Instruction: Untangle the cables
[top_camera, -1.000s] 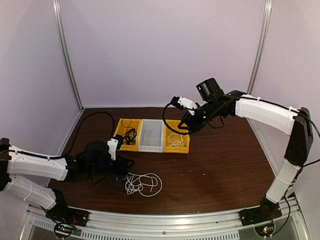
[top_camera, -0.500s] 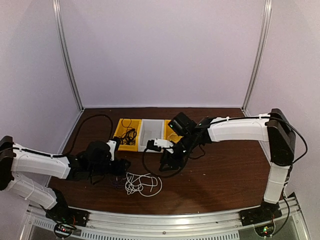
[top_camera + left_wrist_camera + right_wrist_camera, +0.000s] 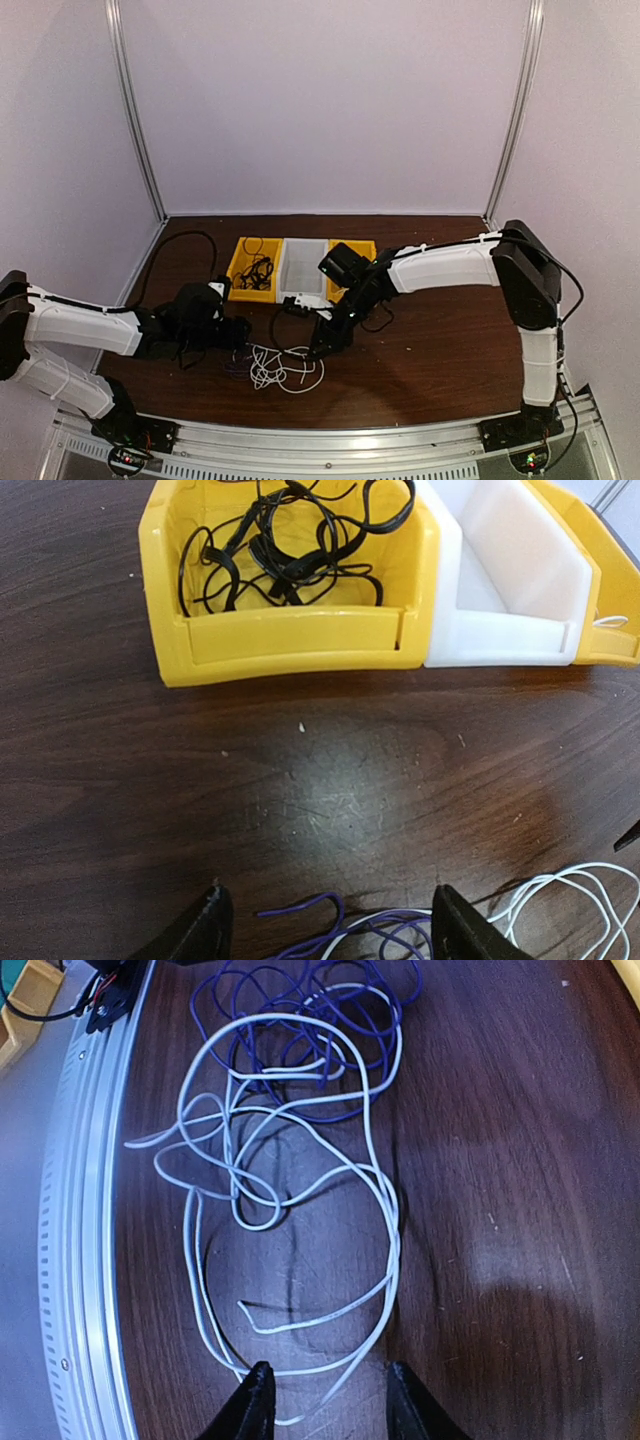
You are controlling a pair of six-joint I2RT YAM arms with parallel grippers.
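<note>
A white cable (image 3: 290,370) lies in loose loops on the brown table, tangled with a purple cable (image 3: 238,362) at its left end. In the right wrist view the white cable (image 3: 290,1210) fills the middle and the purple cable (image 3: 300,1050) coils beyond it. My right gripper (image 3: 318,348) is open low over the white loops, and its jaws (image 3: 325,1395) straddle a near strand. My left gripper (image 3: 240,330) is open beside the purple coil. In its view (image 3: 330,935) the purple cable (image 3: 330,925) and a white strand (image 3: 570,890) lie between and beside the jaws.
Three bins stand in a row behind the tangle: a yellow bin (image 3: 240,285) holding black cables (image 3: 290,540), a white bin (image 3: 303,268), and a yellow bin (image 3: 362,247) partly hidden by my right arm. A metal rail (image 3: 80,1260) runs along the table's front edge.
My right arm swung from above the bins down and forward to the white cable tangle. My left arm and the cables have barely moved.
</note>
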